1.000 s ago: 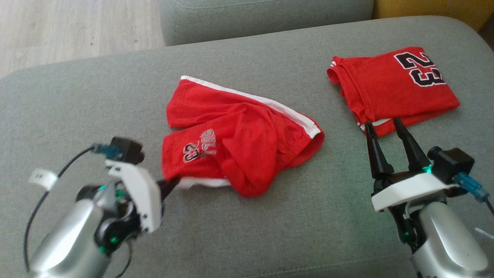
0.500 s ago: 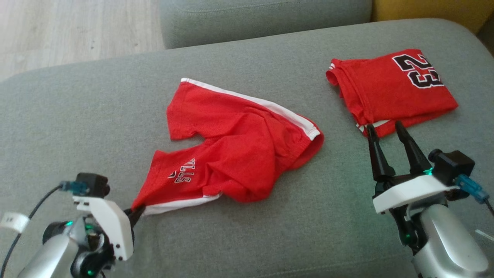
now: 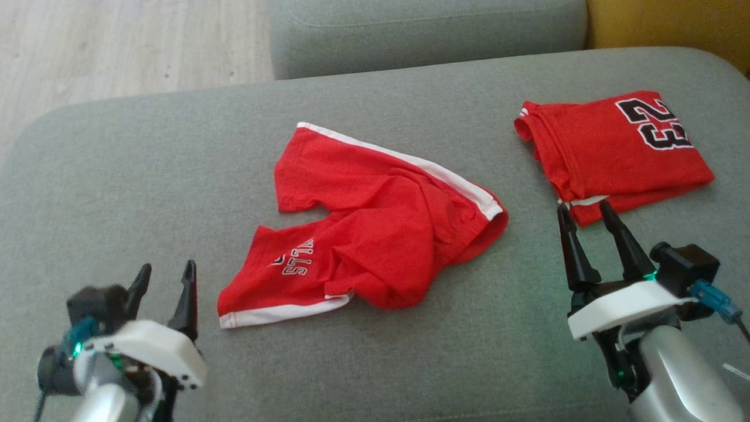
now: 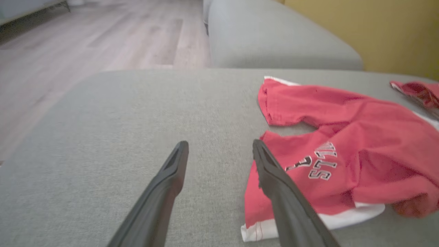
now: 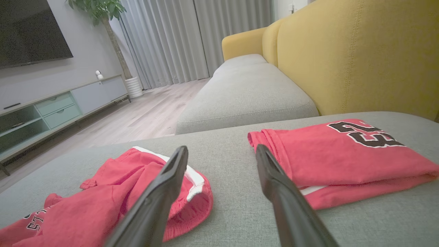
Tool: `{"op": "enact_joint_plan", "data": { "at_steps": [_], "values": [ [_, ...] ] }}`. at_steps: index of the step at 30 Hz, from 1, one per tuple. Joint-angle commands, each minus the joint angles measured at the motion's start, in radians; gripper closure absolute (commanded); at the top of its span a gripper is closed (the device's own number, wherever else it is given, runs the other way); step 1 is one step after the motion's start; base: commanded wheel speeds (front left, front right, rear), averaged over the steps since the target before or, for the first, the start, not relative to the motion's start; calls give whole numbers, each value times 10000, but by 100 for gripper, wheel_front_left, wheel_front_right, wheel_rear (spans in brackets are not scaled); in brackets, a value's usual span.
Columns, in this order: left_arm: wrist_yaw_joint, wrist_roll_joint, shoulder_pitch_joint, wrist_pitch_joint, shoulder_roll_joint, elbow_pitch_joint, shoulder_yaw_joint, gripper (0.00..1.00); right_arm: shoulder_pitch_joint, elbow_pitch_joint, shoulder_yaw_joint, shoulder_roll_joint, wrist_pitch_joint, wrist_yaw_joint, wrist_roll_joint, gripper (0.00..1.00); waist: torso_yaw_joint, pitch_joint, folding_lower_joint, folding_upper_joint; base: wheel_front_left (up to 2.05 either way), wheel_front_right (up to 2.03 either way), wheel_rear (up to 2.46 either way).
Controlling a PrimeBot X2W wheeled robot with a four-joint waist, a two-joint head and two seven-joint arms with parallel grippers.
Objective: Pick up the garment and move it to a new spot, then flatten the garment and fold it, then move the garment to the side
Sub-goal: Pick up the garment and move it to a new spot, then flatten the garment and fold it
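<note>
Soft, even daylight lies on the grey fabric sofa cushion (image 3: 146,176), and you'll see only faint, short shadows under the crumpled red shorts (image 3: 381,234). In your head view the left hand (image 3: 167,266) is smeared by blur. Both wrist views wash the red to pink, and the left one's long dark fingers (image 4: 157,202) go soft near the lens. Light filters through the pale grey curtains (image 5: 164,37) at the far end of the room.

Red basketball shorts (image 3: 375,234) lie rumpled mid-way along the grey sofa cushion (image 3: 146,176). The near leg is spread flat, its white hem and lettering showing. The rest is bunched, with a white stripe along the far edge.
</note>
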Motion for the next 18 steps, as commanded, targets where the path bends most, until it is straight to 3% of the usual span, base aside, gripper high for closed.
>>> {"op": "enact_joint_plan", "data": {
  "at_steps": [1, 3, 6, 14, 18],
  "values": [
    [420, 158, -152, -597, 5, -741, 603, 0, -135, -360, 94, -91, -27, -7, 74, 0, 110, -63, 0, 0, 0, 0, 0],
    [749, 307, 104, -1194, -307, -1186, 648, 0, -62, -396, 84, -87, 15, -7, 75, 0, 178, -96, 0, 0, 0, 0, 0],
    [835, 469, 342, -1562, -669, -1397, 481, 0, -7, -426, 77, -109, 79, -7, 87, 0, 280, -118, 0, 0, 0, 0, 0],
    [526, 532, 293, -1760, -1037, -1231, 159, 0, -108, -471, 253, -210, 505, -7, 210, 0, 496, -122, 0, 0, 0, 0, 0],
    [367, 529, 169, -1812, -1143, -1171, 105, 0, -538, -167, 434, -246, 1557, -7, 523, 0, 778, -21, 0, 0, 0, 0, 0]
  ]
}}
